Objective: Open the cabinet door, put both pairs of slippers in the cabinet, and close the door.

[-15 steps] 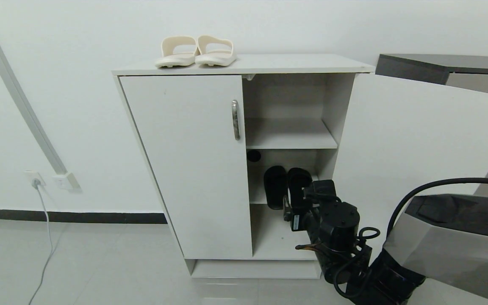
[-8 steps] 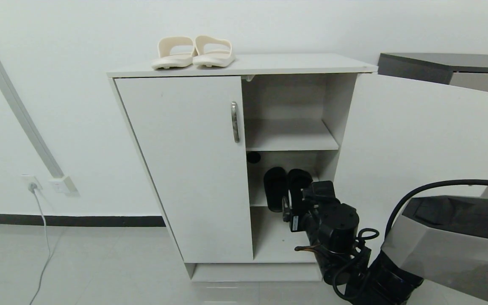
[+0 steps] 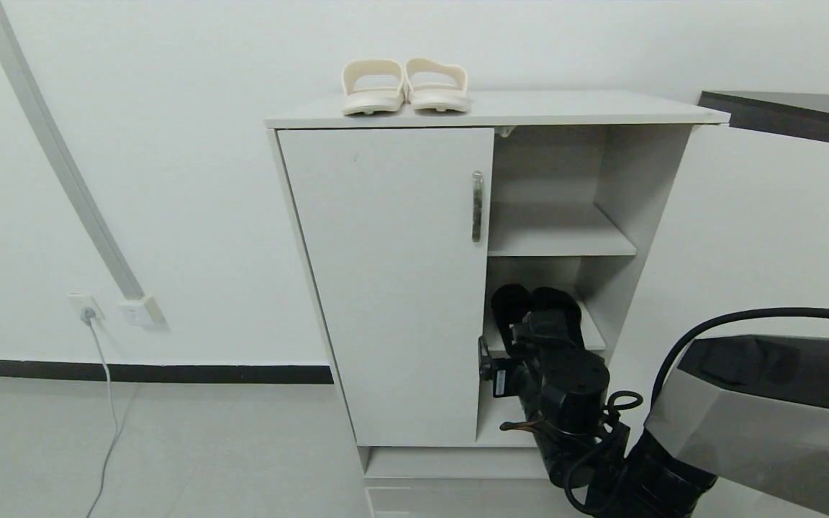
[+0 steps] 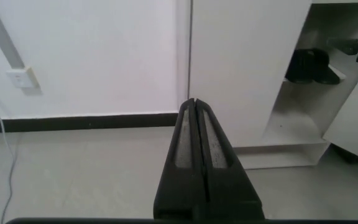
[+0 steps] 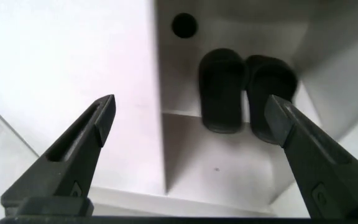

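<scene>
Black slippers (image 3: 514,306) lie partly hidden behind the right end effector (image 5: 190,109).

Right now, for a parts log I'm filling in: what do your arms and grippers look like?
The right arm is black, with round joint housings, looped black cables and a small white label. The right gripper has two dark tapered fingers with slotted cut-outs. The left gripper has two long black fingers with grey pads.

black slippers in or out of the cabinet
In: the black slippers lie side by side on the lower shelf inside the cabinet, whose right door is open.
</scene>
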